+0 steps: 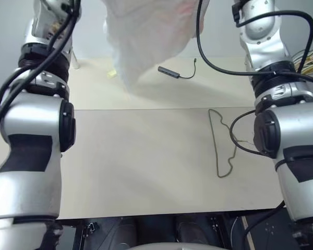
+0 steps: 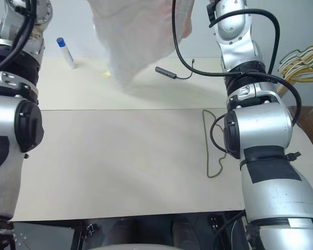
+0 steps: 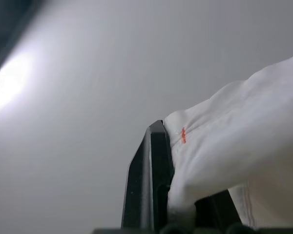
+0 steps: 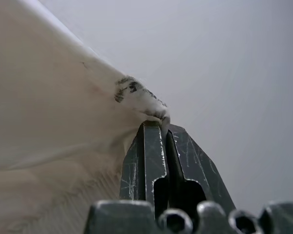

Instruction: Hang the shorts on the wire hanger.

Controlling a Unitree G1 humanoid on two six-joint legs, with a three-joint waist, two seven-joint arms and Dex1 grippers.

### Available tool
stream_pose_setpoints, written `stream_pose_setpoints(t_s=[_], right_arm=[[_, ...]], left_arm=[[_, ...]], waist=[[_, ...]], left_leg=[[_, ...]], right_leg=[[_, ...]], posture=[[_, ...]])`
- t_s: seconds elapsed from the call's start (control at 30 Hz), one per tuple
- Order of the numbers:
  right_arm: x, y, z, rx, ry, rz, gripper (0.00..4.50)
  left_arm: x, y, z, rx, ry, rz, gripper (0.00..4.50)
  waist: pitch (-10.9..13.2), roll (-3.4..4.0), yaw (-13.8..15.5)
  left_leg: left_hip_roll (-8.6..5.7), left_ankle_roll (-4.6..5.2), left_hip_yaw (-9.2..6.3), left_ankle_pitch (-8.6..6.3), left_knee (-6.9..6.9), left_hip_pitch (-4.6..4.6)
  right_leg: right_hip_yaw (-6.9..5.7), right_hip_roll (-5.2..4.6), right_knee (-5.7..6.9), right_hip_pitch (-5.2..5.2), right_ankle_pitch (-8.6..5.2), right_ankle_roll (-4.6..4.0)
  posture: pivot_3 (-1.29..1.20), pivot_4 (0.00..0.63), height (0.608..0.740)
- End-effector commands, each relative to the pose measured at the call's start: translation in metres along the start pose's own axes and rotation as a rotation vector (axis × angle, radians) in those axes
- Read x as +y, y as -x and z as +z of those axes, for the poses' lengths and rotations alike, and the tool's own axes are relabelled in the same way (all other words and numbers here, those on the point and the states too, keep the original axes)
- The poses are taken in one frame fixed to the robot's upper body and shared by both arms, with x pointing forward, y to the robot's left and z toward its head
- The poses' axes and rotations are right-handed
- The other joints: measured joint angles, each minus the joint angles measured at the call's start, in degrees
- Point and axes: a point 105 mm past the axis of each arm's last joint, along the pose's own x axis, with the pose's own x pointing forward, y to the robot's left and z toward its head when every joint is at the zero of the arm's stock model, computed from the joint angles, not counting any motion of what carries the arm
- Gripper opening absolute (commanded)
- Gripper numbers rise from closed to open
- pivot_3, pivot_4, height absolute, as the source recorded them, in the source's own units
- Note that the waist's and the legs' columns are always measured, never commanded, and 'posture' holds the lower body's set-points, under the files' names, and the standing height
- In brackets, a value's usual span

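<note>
Both arms were raised high over the counter [image 1: 146,172]. The left gripper [image 3: 172,146] had its fingers clamped on a hem of the shorts [image 1: 146,36]; the right gripper [image 4: 163,127] pinched another edge. The shorts hung between them above the counter's far side. The wire hanger [image 1: 221,143] lay flat beside the right arm. A black cable [image 1: 175,73] and a marker [image 2: 65,52] lay farther back.

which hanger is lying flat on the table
The lone olive wire hanger beside the right arm lies flat; the bunched coloured hangers sit off the table's far right edge.
</note>
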Motion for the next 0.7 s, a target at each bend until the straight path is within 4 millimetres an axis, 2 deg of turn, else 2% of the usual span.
stream_pose_setpoints(t_s=[0.03,0.13,0.2,0.27,0.33,0.43,0.5,0.63,0.7], right_arm=[[0.010,0.026,-0.027,0.019,0.063,0.104,0.00],[0.038,0.066,-0.056,0.048,0.083,0.324,0.00],[0.054,0.093,-0.069,0.060,0.071,0.475,0.00],[0.073,0.133,-0.083,0.068,0.047,0.688,0.00],[0.084,0.164,-0.087,0.051,0.043,0.846,0.00],[0.092,0.204,-0.089,0.012,0.038,1.038,0.00],[0.095,0.236,-0.089,-0.019,0.032,1.169,0.00],[0.094,0.267,-0.089,-0.062,0.074,1.282,0.00],[0.093,0.279,-0.090,-0.066,0.094,1.320,0.00]], left_arm=[[-0.024,0.027,-0.003,-0.085,0.044,-0.136,0.03],[-0.054,0.080,-0.017,-0.100,0.153,-0.353,0.03],[-0.064,0.115,-0.023,-0.082,0.212,-0.477,0.03],[-0.067,0.165,-0.026,-0.032,0.289,-0.656,0.03],[-0.065,0.201,-0.020,0.018,0.352,-0.805,0.03],[-0.052,0.244,-0.012,0.093,0.392,-1.013,0.03],[-0.040,0.277,-0.010,0.160,0.400,-1.202,0.03],[-0.023,0.318,-0.004,0.233,0.409,-1.466,0.03],[-0.015,0.338,-0.003,0.292,0.411,-1.591,0.03]], waist=[[0.00,0.00,0.13],[0.00,0.00,0.03],[0.00,0.01,-0.50],[-0.01,0.02,-1.18],[-0.02,0.04,-2.24],[-0.02,0.05,-3.15],[-0.02,0.06,-3.64],[0.02,0.15,-3.65],[0.00,0.16,-3.60]], left_leg=[[0.00,0.38,0.01,-0.22,0.04,0.15],[-0.01,0.50,0.06,-0.19,0.31,0.31],[0.01,0.50,0.05,-0.10,0.47,0.41],[0.03,0.50,0.00,0.04,0.54,0.49],[0.10,0.48,-0.06,0.05,0.64,0.58],[0.12,0.51,-0.12,0.13,0.76,0.78],[0.23,0.58,-0.23,0.16,0.74,1.40],[0.34,0.64,-0.17,0.11,0.61,3.18],[0.37,0.63,-0.12,0.10,0.60,3.65]], right_leg=[[-0.01,-0.01,-0.10,0.29,-0.03,0.04],[0.01,-0.03,-0.03,0.57,0.01,0.08],[0.03,-0.01,0.20,0.62,0.08,0.04],[0.05,0.03,0.31,0.65,0.16,-0.01],[0.11,0.09,0.44,0.67,0.19,-0.07],[0.13,0.14,0.47,0.76,0.24,-0.15],[0.07,0.30,0.41,1.44,0.27,-0.23],[0.01,0.35,0.24,3.24,-0.47,-0.18],[0.04,0.34,0.30,3.60,-0.73,-0.60]], posture=[[0.04,0.000,0.740],[0.05,0.000,0.740],[0.06,0.000,0.740],[0.06,0.000,0.740],[0.06,0.000,0.740],[0.06,0.000,0.740],[0.07,0.000,0.740],[0.07,0.000,0.740],[0.06,0.000,0.740]])
